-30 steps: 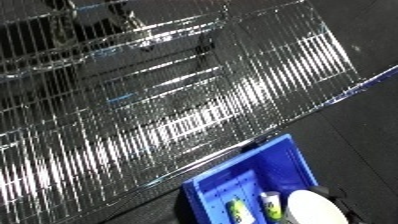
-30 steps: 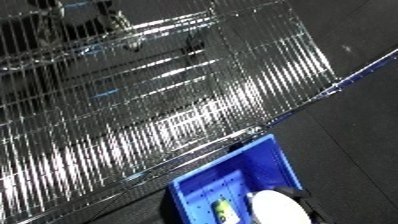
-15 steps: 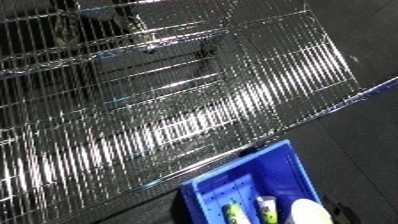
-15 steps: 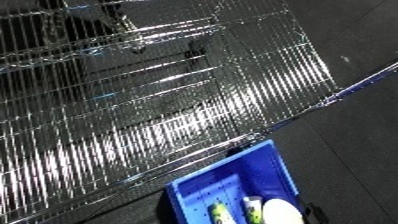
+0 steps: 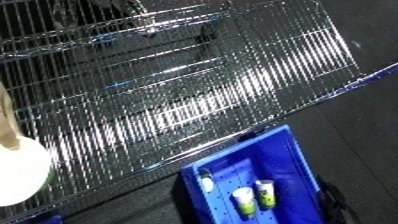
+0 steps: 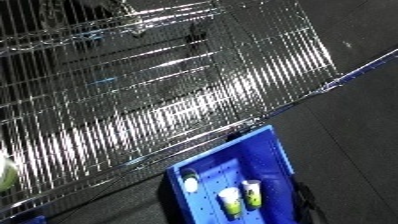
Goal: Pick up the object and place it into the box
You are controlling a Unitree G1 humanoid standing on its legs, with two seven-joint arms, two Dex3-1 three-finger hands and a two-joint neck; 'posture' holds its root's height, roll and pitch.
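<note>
Wire shelf [image 5: 178,100]: fills upper frame. Blue bin [image 5: 253,182], lower centre: three cups [image 5: 253,197] already held inside. Hands: one seen at left edge, fingers closed on a white cup. Risk: cups toppled by later drops.

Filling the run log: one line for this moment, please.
hands: one at left edge, holding a cup | blue bin: beside wire shelf | three cups inside

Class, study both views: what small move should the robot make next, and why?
Probably move the held cup towards the bin: a hand in the left view already grips it. The blue plastic bin on the dark floor beside the wire-grid shelf already holds green-labelled cups, and the held white cup is at the left edge.
</note>
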